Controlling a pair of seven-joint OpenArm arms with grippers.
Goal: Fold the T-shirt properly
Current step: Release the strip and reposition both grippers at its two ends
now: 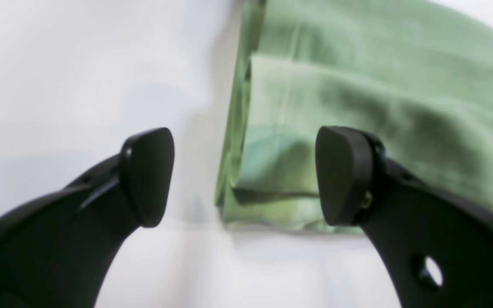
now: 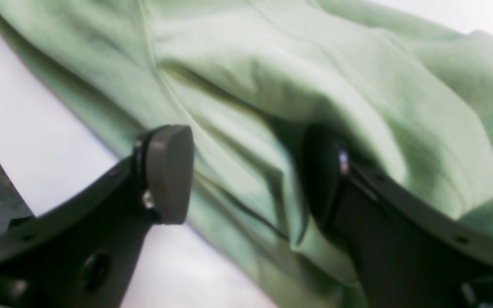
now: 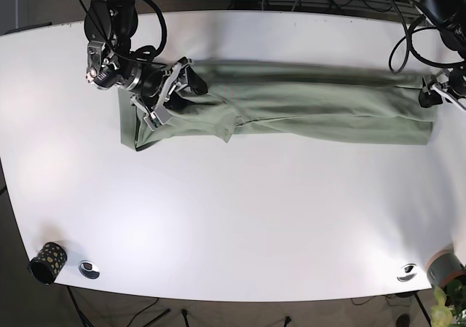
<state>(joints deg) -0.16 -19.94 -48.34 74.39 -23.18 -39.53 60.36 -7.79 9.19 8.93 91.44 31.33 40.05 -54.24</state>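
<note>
Both grippers stand open, the left gripper (image 1: 244,175) straddling the T-shirt (image 3: 291,101) corner, the right gripper (image 2: 246,175) one finger under a fold; each should likely pinch all layers squarely before lifting.

Green T-shirt (image 3: 306,101) stretched lengthwise across white table (image 3: 233,210), arms at ends.

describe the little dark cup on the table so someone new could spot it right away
Start from the big white table and follow its near edge to the corner on the base view's left. The cup stands there, dark with pale speckles, beside a small shiny metal disc. It is far from the green T-shirt.
</note>
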